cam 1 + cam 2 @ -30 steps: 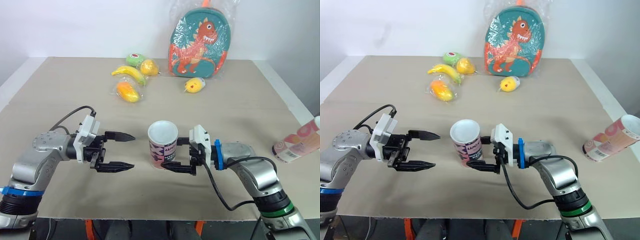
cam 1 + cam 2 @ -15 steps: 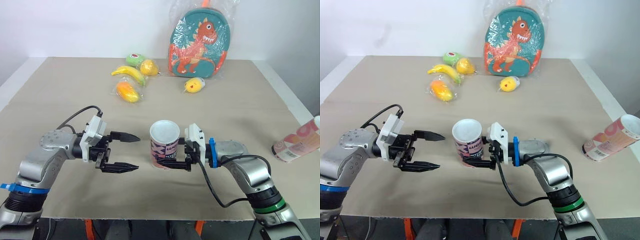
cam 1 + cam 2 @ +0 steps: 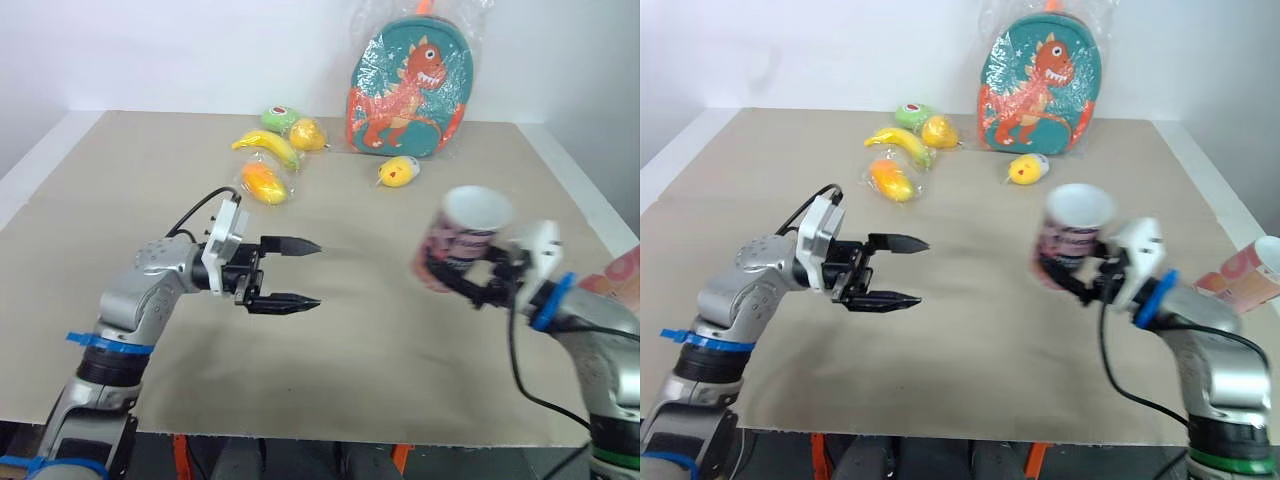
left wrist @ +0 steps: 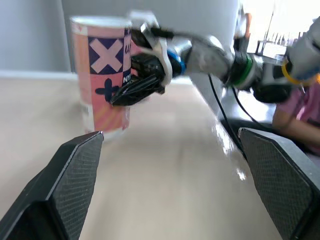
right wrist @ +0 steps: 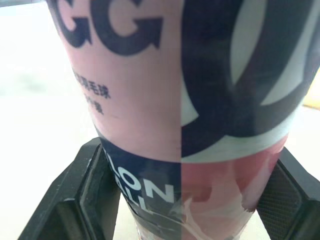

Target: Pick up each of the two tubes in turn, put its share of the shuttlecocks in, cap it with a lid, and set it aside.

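The right gripper (image 3: 458,283) has its jaws clenched on the lower part of a pink-and-dark printed tube (image 3: 462,232), at the right of centre in the eye views. The grip sits low, near the base, which leaves the white open mouth free at the top for loading. The tube is tilted, with its mouth higher and further right in the frame than its base. It seems to be lifted off the tabletop (image 3: 360,370), though the left wrist view leaves that uncertain. The right wrist view confirms a jaw pressed to each side of the printed wall.

The left gripper (image 3: 310,272) hovers left of centre, well apart from the tube. Its jaws are spread wide with nothing between them and point toward the tube (a ready posture, I judge, for feeding in shuttlecocks or fitting a lid).

The second tube (image 3: 1246,281) stands upright at the right edge of the frame, untouched, so its turn looks to come later.

Along the top of the frame, clear of the working space, sit a dinosaur backpack (image 3: 408,85) and a banana (image 3: 265,147) among other wrapped toy fruit.
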Action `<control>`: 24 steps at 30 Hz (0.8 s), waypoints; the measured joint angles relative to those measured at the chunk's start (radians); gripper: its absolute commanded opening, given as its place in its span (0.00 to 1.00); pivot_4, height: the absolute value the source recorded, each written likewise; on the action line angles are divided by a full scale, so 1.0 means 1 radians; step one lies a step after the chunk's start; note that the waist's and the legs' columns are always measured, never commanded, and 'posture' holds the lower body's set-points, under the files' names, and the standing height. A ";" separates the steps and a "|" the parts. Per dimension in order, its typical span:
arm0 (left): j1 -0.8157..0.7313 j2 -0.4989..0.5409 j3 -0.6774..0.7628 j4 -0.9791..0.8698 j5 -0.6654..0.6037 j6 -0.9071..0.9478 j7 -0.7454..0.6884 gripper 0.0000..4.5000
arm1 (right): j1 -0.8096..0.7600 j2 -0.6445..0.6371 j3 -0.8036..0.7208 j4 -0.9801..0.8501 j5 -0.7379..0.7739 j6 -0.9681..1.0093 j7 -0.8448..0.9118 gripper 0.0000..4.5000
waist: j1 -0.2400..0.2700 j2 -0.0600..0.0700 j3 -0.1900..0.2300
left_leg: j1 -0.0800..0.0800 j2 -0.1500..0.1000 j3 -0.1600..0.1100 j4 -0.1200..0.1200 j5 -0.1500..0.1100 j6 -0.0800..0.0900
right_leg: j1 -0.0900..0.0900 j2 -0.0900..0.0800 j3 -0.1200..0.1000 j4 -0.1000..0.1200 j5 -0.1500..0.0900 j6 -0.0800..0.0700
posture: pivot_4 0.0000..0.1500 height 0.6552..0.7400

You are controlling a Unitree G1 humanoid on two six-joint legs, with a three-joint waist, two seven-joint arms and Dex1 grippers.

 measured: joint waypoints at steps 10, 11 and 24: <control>-0.063 -0.050 -0.049 0.103 0.050 -0.018 -0.027 1.00 | 0.037 0.077 -0.171 0.180 -0.047 -0.080 -0.254 0.82 | -0.021 0.006 0.000 | 0.001 0.000 0.002 0.000 0.000 0.000 | 0.000 0.000 0.003 0.000 0.001 0.001 | 1.00 0.94; -0.072 -0.060 -0.049 0.115 0.054 -0.019 -0.025 1.00 | 0.034 0.078 -0.171 0.187 -0.045 -0.081 -0.255 0.82 | -0.021 0.007 0.000 | 0.001 0.000 0.002 0.000 0.000 0.000 | 0.000 0.000 0.003 0.000 0.001 0.002 | 1.00 0.94; -0.068 -0.074 -0.048 0.119 0.066 -0.024 -0.026 1.00 | -0.011 0.078 -0.079 0.220 -0.028 -0.082 -0.223 0.82 | -0.021 0.008 0.000 | 0.001 0.000 0.003 0.000 0.000 0.000 | 0.000 0.000 0.003 0.000 0.001 0.002 | 1.00 0.94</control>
